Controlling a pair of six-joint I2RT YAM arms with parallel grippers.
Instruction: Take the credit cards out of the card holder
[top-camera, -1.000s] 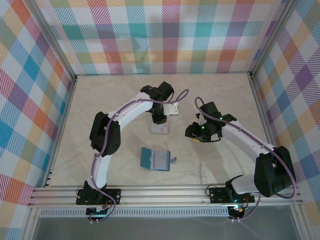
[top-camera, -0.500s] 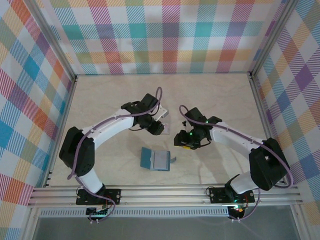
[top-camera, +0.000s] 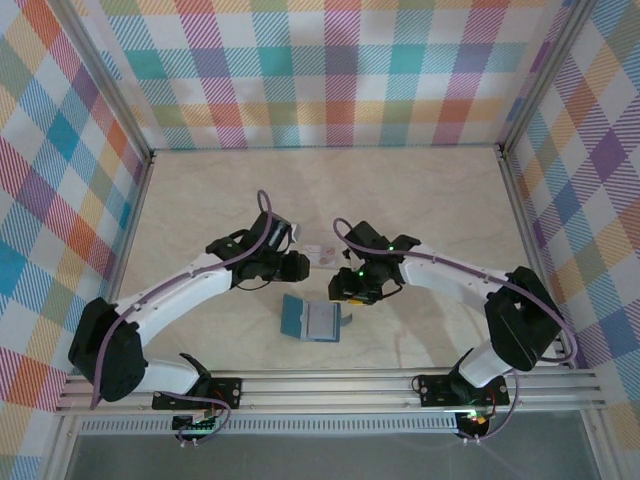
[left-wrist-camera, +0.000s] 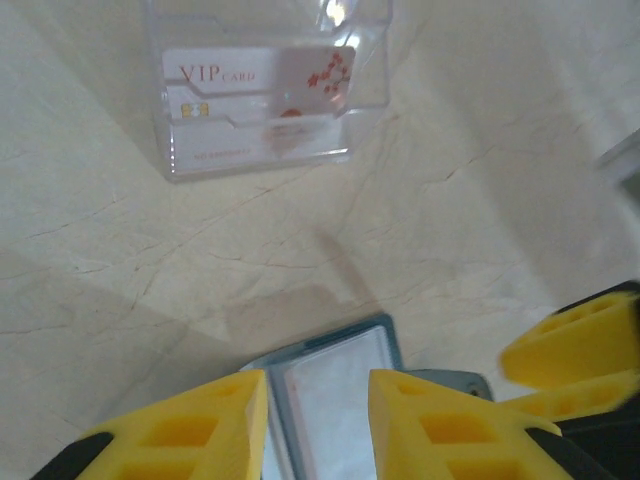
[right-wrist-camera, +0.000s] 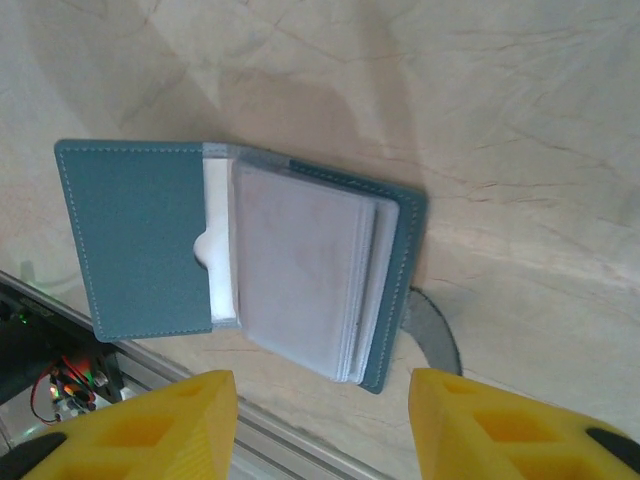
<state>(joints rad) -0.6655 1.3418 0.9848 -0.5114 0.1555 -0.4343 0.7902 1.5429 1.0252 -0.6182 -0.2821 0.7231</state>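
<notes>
The teal-blue card holder (top-camera: 311, 319) lies open on the table near the front. In the right wrist view its teal flap (right-wrist-camera: 140, 240) is spread left and a stack of pale whitish plastic card sleeves rests on the right half, with a white card (right-wrist-camera: 215, 250) tucked in the flap pocket. The clasp tab (right-wrist-camera: 435, 335) sticks out on the right. My right gripper (right-wrist-camera: 325, 430) is open, above the holder's far-right corner. Open too, my left gripper (left-wrist-camera: 318, 420) hovers over the holder's far edge (left-wrist-camera: 335, 385); in the top view the left gripper (top-camera: 300, 272) is just behind the holder.
A clear plastic stand (left-wrist-camera: 260, 100) holding a VIP card stands just behind the holder, between the two grippers (top-camera: 322, 253). The metal rail (top-camera: 330, 385) runs along the table's front edge, close to the holder. Checked walls enclose the other sides.
Both arms have swung toward the front. The left gripper left the clear stand and came left and toward the front, to the holder's far edge; the right gripper moved left to the holder's right side.
</notes>
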